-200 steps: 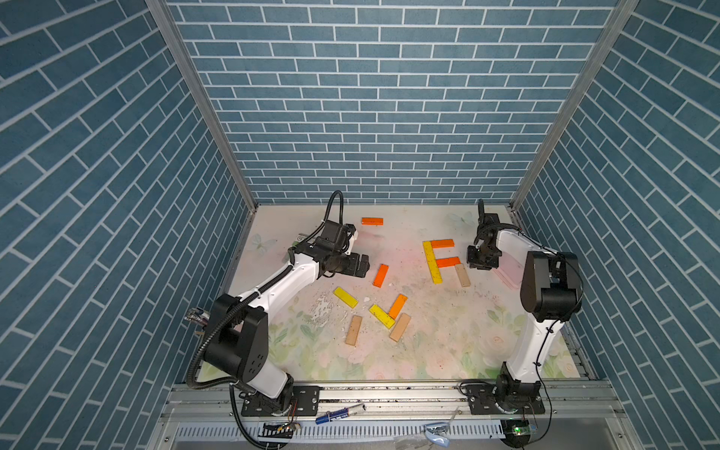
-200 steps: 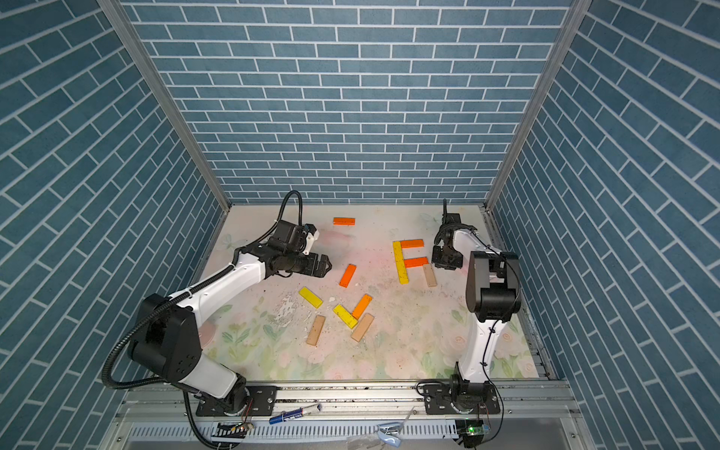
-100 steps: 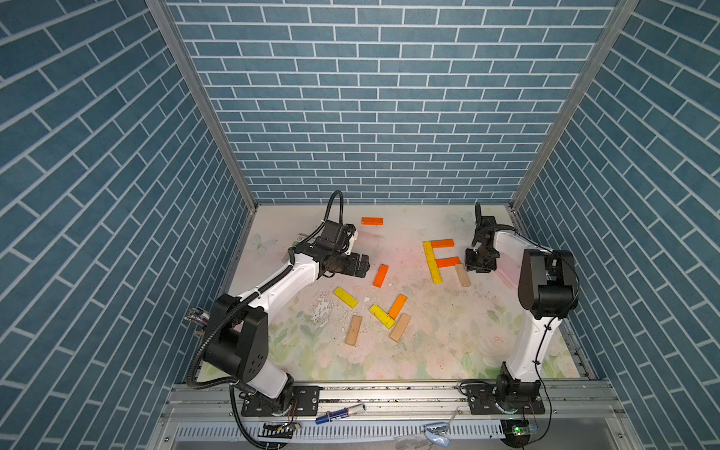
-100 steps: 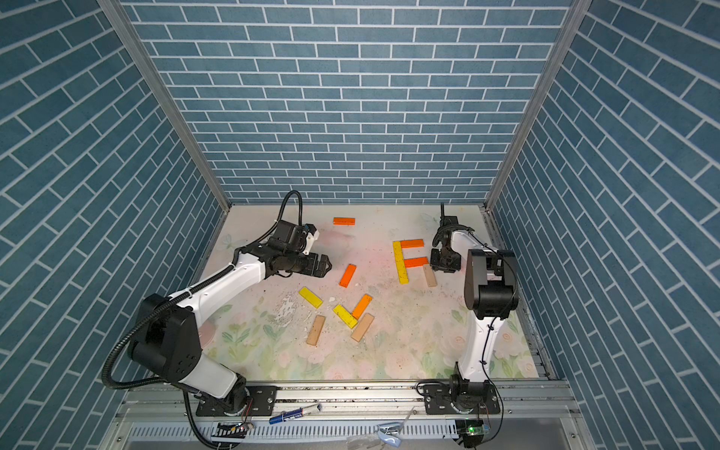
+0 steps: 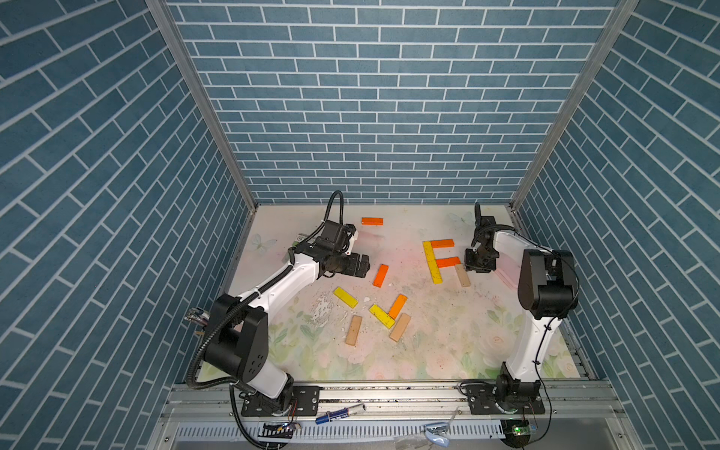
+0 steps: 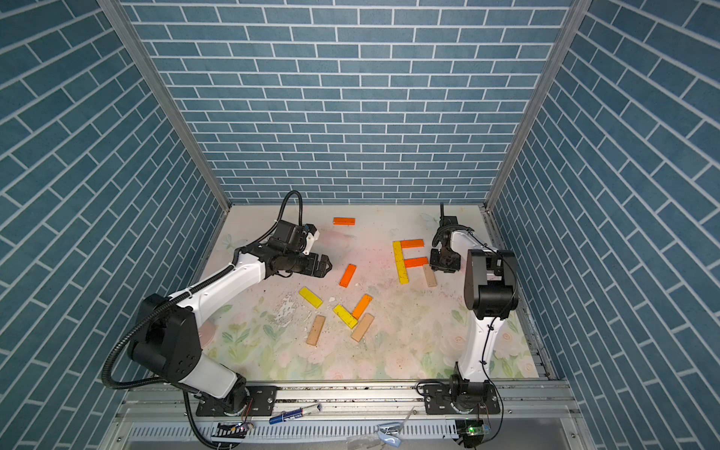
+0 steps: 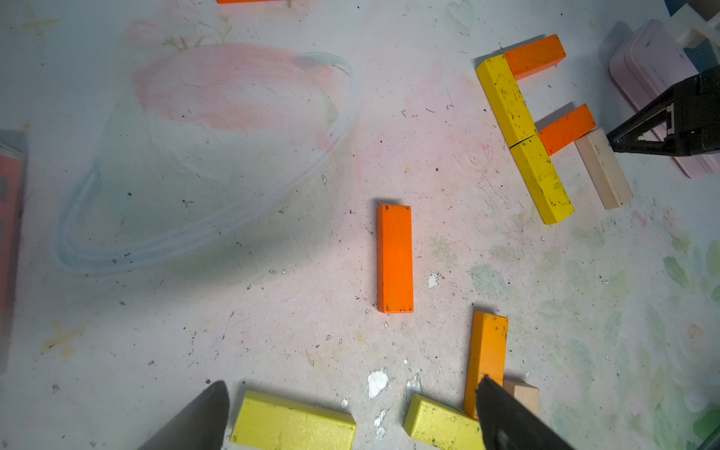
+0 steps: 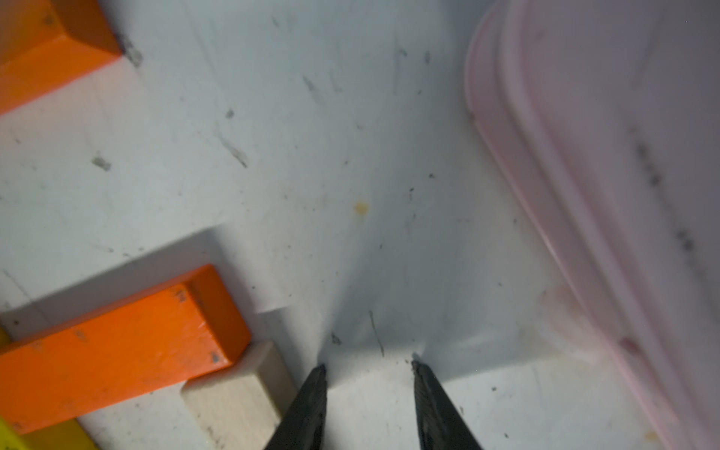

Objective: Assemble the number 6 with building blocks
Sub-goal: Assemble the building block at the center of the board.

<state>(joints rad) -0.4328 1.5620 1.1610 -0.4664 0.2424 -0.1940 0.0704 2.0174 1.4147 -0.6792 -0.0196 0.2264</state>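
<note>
Two yellow building blocks (image 5: 432,262) lie end to end, with two orange ones (image 5: 442,244) branching off them and a tan one (image 5: 462,275) below the lower orange. My right gripper (image 5: 479,267) sits low just right of that tan block (image 8: 233,393). Its jaws (image 8: 368,364) are slightly open, with only bare mat between them. My left gripper (image 5: 364,265) hovers wide open and empty (image 7: 350,383), left of a loose orange block (image 7: 394,258). Loose yellow (image 5: 345,297), orange (image 5: 397,306) and tan (image 5: 353,330) blocks lie mid-mat. Another orange one (image 5: 372,221) lies at the back.
A pink rounded case (image 5: 506,272) lies just right of my right gripper, close to its finger (image 8: 584,175). White flakes (image 5: 323,311) dot the floral mat. Brick-patterned walls close in the left, back and right sides. A metal rail runs along the front.
My right gripper's jaws have parted a little beside the tan block, and that arm has shifted slightly. The left arm and all the blocks have stayed put.
</note>
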